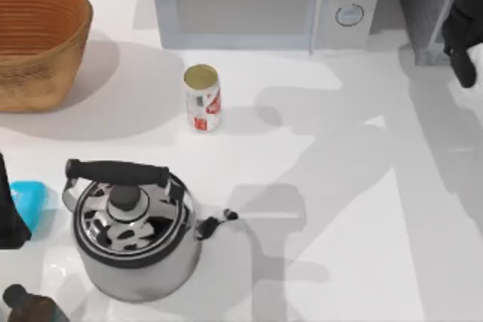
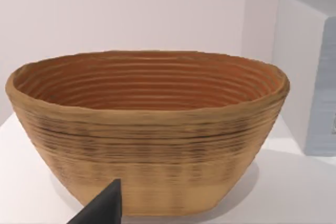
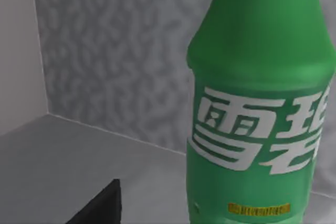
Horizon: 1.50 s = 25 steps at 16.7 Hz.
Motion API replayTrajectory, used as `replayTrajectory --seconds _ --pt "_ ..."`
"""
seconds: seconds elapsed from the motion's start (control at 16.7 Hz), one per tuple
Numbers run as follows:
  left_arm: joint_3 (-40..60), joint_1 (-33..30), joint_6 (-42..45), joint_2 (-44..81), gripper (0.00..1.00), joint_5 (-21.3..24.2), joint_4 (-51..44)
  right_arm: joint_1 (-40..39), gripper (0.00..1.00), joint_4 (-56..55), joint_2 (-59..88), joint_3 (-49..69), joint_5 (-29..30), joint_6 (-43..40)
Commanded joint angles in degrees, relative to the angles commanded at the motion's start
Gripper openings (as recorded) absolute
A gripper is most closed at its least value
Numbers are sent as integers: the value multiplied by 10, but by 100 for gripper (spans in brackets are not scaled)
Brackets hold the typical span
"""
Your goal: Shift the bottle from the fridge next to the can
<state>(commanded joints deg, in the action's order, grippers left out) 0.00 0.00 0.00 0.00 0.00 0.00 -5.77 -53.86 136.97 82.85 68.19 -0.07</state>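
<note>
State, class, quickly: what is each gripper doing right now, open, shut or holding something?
Left gripper: cannot be told; it faces the basket.
Right gripper: cannot be told; it is inside the fridge, close to the bottle, not visibly holding it.

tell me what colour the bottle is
Green, with white lettering on its band; the bottle shows best in the right wrist view.

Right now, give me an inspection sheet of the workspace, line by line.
Surface: white table, shadowed.
Job's things: green bottle upright inside the fridge; can upright in front of the microwave.
Clutter: kettle, wicker basket, dark brown bottle, blue object.
Grippers: right arm at the fridge, top right; left arm at the left edge, facing the basket.
Cables: nothing seen.
Surroundings: pale wall.
</note>
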Motion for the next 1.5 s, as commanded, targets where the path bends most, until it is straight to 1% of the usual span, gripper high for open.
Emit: replayTrajectory --seconds 0.18,0.48,0.78,1.5 --pt "0 0 0 0 100 0 0 11 100 8 9 20 -13 0" --pt "0 0 0 0 100 0 0 55 100 39 42 86 -56 -1" --pt "0 0 0 0 100 0 0 60 100 43 46 94 -62 -1" --pt "0 0 0 0 100 0 0 60 10 43 46 94 -62 -1"
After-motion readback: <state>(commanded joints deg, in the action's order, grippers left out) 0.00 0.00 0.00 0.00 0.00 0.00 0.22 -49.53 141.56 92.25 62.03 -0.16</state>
